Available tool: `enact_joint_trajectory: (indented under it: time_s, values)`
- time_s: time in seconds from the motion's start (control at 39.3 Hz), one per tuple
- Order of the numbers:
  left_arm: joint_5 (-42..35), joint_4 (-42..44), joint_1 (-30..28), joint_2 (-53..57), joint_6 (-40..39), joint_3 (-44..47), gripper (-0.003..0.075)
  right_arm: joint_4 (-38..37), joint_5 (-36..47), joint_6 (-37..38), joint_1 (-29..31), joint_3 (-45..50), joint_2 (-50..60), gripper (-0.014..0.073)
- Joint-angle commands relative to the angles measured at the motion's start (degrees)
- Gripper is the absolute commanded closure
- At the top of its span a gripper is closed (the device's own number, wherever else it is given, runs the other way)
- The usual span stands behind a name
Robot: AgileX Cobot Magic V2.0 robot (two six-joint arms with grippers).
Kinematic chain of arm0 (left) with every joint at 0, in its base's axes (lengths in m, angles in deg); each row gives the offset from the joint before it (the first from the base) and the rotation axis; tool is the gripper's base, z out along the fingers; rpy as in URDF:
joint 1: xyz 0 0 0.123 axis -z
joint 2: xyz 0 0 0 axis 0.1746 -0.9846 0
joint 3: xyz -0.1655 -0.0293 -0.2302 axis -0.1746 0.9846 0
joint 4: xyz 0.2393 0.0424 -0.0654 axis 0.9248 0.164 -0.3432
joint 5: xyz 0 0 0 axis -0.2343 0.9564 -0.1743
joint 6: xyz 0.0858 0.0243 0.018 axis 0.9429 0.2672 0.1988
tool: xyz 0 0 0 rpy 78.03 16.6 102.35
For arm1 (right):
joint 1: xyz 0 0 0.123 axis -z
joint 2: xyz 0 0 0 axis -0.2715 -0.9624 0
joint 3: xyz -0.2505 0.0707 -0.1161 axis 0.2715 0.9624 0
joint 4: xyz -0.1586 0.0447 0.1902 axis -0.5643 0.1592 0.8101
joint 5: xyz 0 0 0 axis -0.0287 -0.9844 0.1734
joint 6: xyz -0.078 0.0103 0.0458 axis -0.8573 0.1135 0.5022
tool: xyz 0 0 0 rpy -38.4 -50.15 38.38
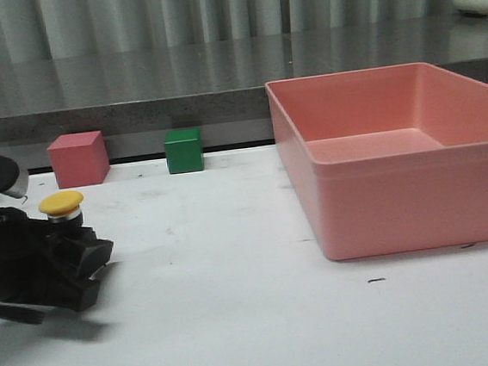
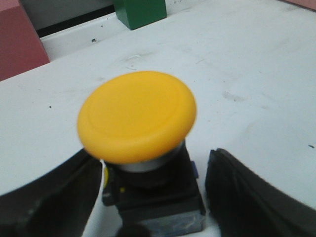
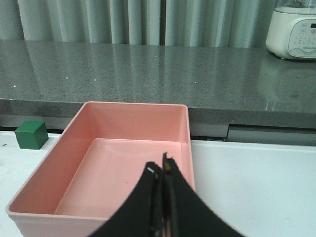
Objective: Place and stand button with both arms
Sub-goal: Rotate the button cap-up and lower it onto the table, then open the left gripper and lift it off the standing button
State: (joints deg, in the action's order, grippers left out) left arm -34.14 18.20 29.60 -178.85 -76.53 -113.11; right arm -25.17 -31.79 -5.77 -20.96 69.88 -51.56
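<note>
The button (image 1: pixel 61 202) stands upright on the white table at the left, yellow cap up, black base down. In the left wrist view the button (image 2: pixel 137 116) sits between the two black fingers (image 2: pixel 247 192), with a strip of table showing on each side of its base. My left gripper (image 1: pixel 78 259) is open around it, low on the table. My right gripper (image 3: pixel 162 170) is shut with nothing in it and hangs over the near edge of the pink bin (image 3: pixel 39 177). The right arm does not show in the front view.
A large pink bin (image 1: pixel 385 213) fills the right of the table. A pink cube (image 1: pixel 77 159) and a green cube (image 1: pixel 184 150) stand at the table's back edge, under a grey counter. A white appliance (image 3: pixel 294 29) sits on that counter.
</note>
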Motion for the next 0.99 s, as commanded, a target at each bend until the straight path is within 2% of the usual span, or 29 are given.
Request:
enact_joint_trajectory:
  time_s: [0.0, 0.2, 0.36, 0.66, 0.74, 0.81, 0.86, 0.97]
  values:
    - [-9.7, -0.3, 0.0, 2.1, -0.2, -0.2, 0.022, -0.8, 4.8, -0.5, 0.3, -1.5, -0.3, 0.0655]
    - [-9.9, -0.3, 0.0, 3.9, -0.2, 1.0, 0.0212, -0.8, 4.8, -0.5, 0.3, -1.5, -0.3, 0.0655]
    - [-8.3, -0.3, 0.0, 9.4, -0.9, 3.5, 0.0212, -0.8, 4.8, -0.5, 0.3, -1.5, -0.3, 0.0655]
    - [2.9, 0.2, 2.4, 22.4, -3.7, 4.1, 0.0182, -0.8, 4.8, -0.5, 0.3, -1.5, -0.3, 0.0655]
    - [7.4, -0.5, 4.1, 26.1, -5.7, 4.0, 0.0183, -0.8, 4.8, -0.5, 0.3, -1.5, -0.3, 0.0655]
    - [13.4, -0.8, 5.3, 30.7, -12.0, 3.4, 0.0183, -0.8, 4.8, -0.5, 0.3, -1.5, -0.3, 0.0655]
    - [19.4, -0.1, 5.3, 34.5, -17.2, 2.7, 0.0184, -0.8, 4.8, -0.5, 0.3, -1.5, -0.3, 0.0655]
    - [31.0, 1.1, 5.3, 42.5, -22.4, 0.9, 0.0184, -0.8, 4.8, -0.5, 0.3, -1.5, -0.3, 0.0655]
